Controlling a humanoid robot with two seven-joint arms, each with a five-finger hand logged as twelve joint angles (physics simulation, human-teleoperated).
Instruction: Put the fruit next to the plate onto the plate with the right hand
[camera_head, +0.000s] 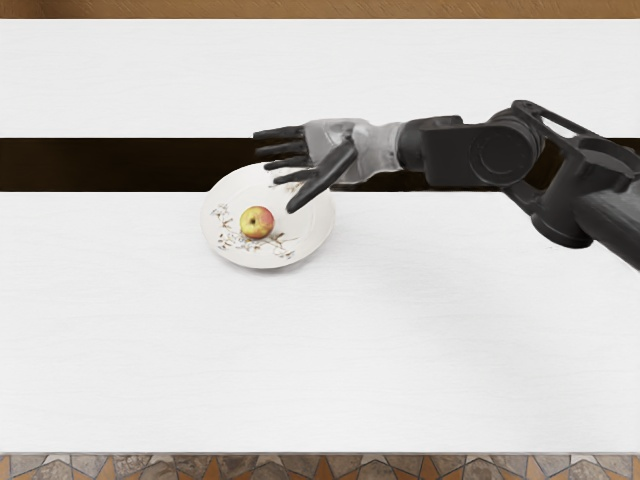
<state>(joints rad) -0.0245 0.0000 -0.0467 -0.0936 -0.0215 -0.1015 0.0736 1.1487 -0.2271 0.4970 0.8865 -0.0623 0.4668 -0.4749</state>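
The small red-and-yellow apple (257, 221) sits near the middle of the round white patterned plate (311, 237), which lies on the white surface (420, 340); placement appears complete. The dark right hand (305, 162) hovers over the plate's far rim, palm down, fingers (310, 188) spread, holding nothing, its arm extended from the right.

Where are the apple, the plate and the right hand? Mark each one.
apple (257, 221), head view, middle of its skin.
plate (308, 238), head view, bare white part near its right rim.
right hand (318, 150), head view, middle of the hand, behind the fingers.
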